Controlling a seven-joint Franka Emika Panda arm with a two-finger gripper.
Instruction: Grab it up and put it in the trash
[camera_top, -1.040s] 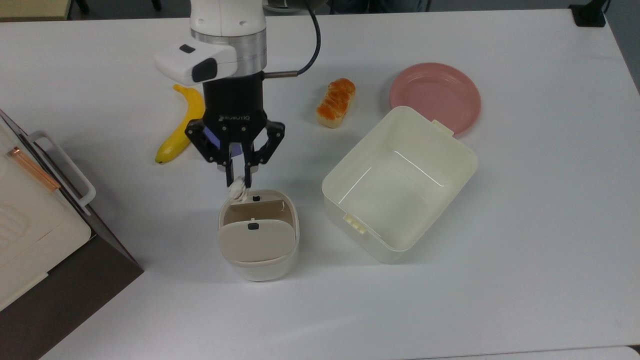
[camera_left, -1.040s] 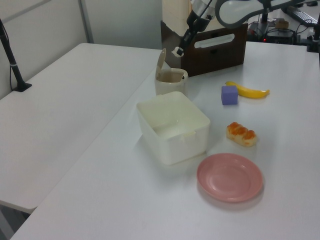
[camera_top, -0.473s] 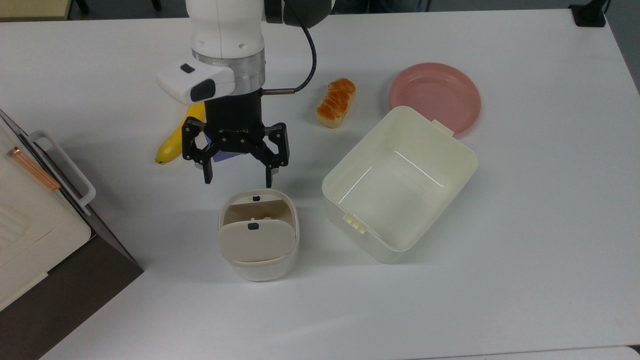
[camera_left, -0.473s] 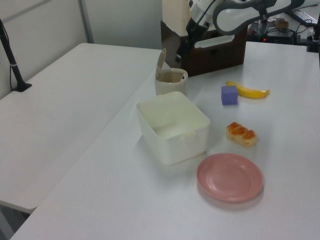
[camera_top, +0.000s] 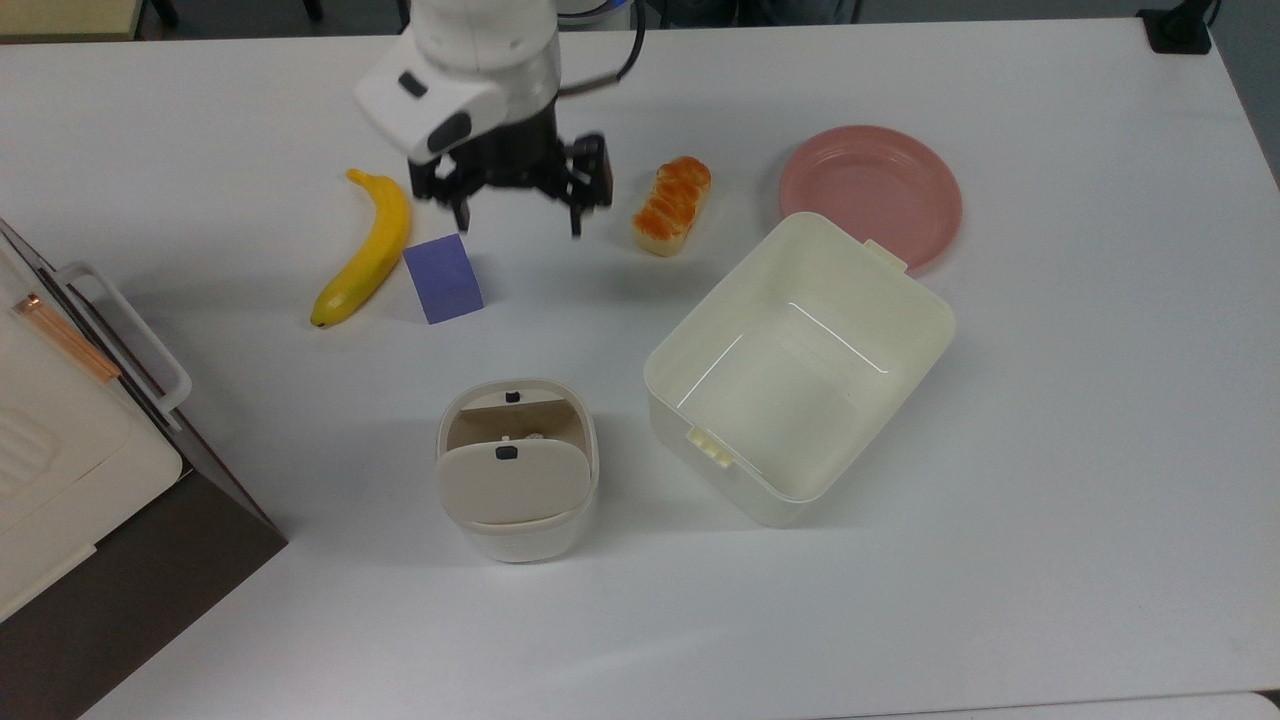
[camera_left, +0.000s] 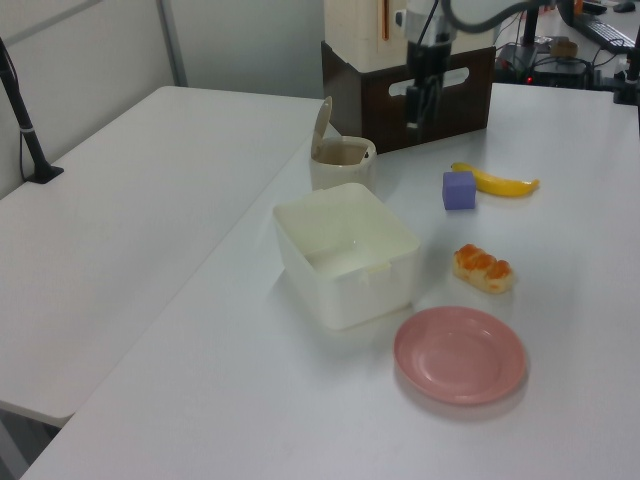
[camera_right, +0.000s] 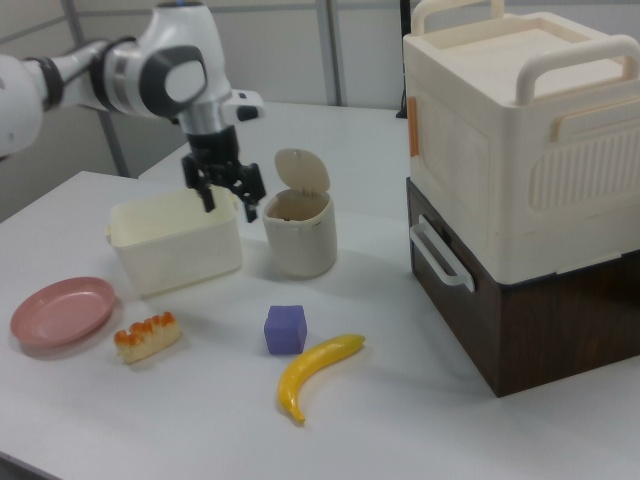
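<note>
The trash (camera_top: 520, 530) is a small cream bin near the table's front in the top view, its beige swing lid (camera_top: 508, 484) tipped up. A small whitish bit (camera_top: 533, 437), which looks like the paper wad, lies inside its opening. My gripper (camera_top: 520, 222) hangs open and empty well beyond the bin, between the purple cube (camera_top: 443, 278) and the bread loaf (camera_top: 672, 205). In the right view the gripper (camera_right: 230, 207) is raised to the left of the bin (camera_right: 298, 240). The left view has the gripper (camera_left: 418, 113) high above the table to the right of the bin (camera_left: 342, 165).
A lidless cream tub (camera_top: 930, 320) stands to the top view's right of the bin, a pink plate (camera_top: 870, 195) beyond it. A banana (camera_top: 365, 250) lies beside the cube. A large cream and brown box (camera_top: 60, 440) fills the top view's left edge.
One second ago the gripper held the paper wad at the bin's rim. It opened, the wad dropped from its fingers, and the gripper drew back toward the banana and bread.
</note>
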